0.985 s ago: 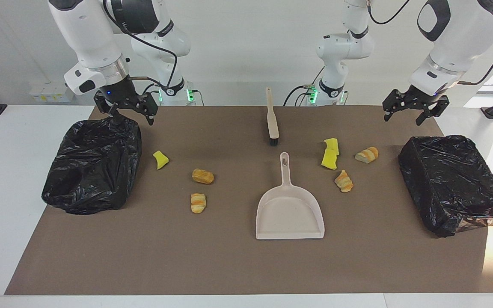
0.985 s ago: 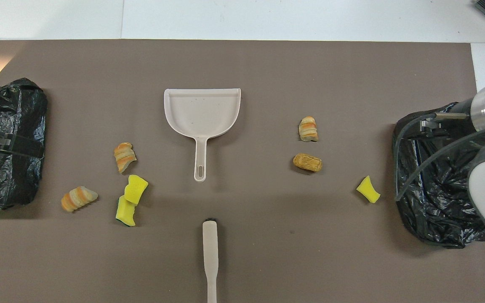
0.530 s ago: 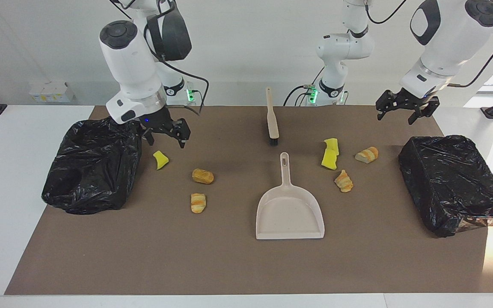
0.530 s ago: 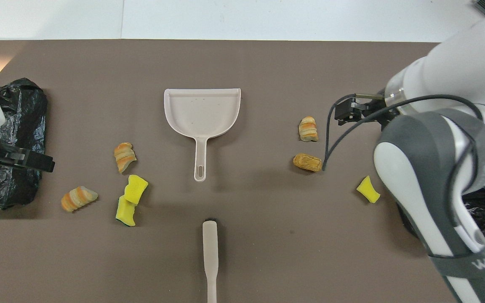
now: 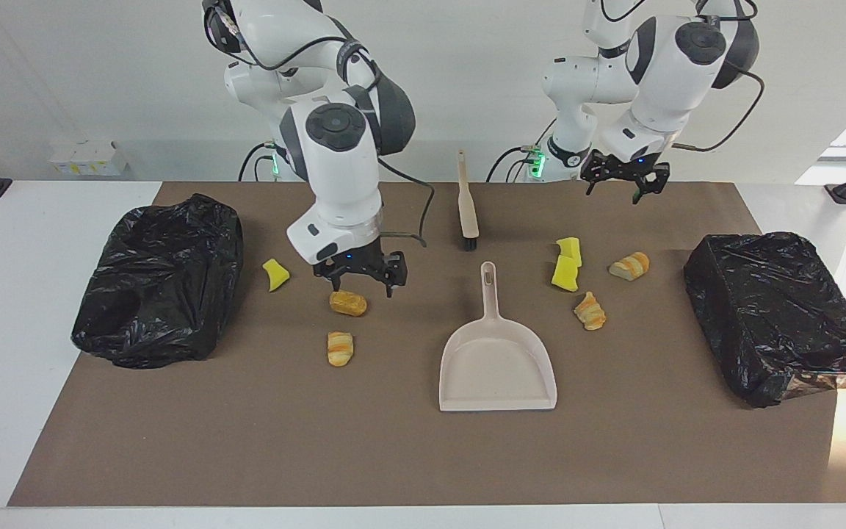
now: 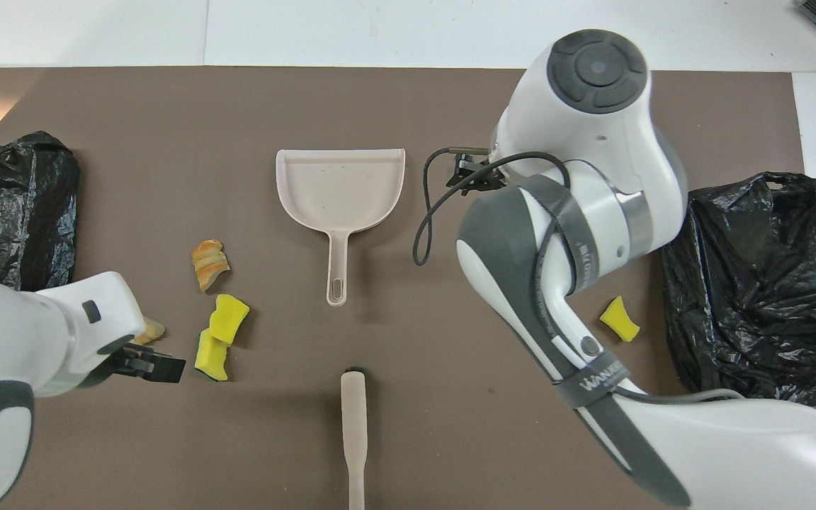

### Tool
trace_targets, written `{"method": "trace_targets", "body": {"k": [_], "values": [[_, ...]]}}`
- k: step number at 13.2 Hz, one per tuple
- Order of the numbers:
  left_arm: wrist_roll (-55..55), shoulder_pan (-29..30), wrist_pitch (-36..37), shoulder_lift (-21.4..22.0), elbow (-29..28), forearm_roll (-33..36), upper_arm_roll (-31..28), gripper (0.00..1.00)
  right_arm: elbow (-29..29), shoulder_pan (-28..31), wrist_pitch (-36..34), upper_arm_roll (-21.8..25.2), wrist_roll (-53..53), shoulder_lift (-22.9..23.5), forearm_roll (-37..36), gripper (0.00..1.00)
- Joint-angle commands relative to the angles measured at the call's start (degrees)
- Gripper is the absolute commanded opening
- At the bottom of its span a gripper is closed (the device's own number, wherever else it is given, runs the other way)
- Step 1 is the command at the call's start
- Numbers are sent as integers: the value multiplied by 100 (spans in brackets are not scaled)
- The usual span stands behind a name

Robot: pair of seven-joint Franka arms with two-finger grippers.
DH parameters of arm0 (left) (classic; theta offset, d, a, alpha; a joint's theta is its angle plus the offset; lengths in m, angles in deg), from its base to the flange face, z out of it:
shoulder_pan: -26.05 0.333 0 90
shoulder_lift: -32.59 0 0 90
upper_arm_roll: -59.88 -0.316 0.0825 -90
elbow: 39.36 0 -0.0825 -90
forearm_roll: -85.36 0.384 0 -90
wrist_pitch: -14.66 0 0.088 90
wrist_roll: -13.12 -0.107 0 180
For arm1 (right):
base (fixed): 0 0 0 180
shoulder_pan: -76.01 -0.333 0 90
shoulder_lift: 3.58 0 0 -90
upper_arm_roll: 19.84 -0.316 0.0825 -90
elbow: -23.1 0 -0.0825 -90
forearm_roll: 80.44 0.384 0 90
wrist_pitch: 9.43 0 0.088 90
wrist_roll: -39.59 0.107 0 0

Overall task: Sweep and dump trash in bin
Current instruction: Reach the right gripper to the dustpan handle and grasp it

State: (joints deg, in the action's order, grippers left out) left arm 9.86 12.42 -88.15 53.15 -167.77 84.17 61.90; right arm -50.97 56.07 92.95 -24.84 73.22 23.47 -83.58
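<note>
Right end effector (image 5: 360, 273): hangs well above the tabletop (image 5: 408, 455), over the plain tan roll (image 5: 348, 303); fingers spread apart, holding nothing.
Left end effector (image 5: 623, 181): up in the air over the tabletop's robot-side edge, near the yellow wedges; fingers spread, holding nothing (only one dark fingertip shows from overhead).
Trash toward the right arm's end: one yellow wedge (image 5: 275, 274) beside the black bag there, the tan roll, and a striped roll (image 5: 339, 348) lying farther from the robots than the tan one.
Trash toward the left arm's end: two yellow wedges (image 5: 567, 264) touching each other, a striped roll (image 5: 630, 265) beside them toward the bag, another striped roll (image 5: 590, 311) farther from the robots.
Dustpan (image 5: 497, 360): beige, flat on the tabletop at mid-table, handle pointing toward the robots, pan holding nothing.
Brush (image 5: 466, 200): nearer to the robots than the dustpan, in line with its handle, bristle end toward the dustpan, apart from it.
Bins: one black-bagged bin (image 5: 160, 275) at the right arm's end, another (image 5: 779, 312) at the left arm's end (crumpled plastic hides the openings in the facing view).
</note>
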Motion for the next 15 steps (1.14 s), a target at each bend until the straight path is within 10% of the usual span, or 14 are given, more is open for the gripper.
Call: {"method": "trace_targets", "body": {"k": [1, 15], "values": [[797, -805, -257, 334, -483, 40, -79, 100, 848, -141, 19, -176, 458, 808, -2, 100], [5212, -4692, -3438, 229, -2812, 5, -61, 100, 754, -1653, 1416, -116, 1338, 1839, -396, 100]]}}
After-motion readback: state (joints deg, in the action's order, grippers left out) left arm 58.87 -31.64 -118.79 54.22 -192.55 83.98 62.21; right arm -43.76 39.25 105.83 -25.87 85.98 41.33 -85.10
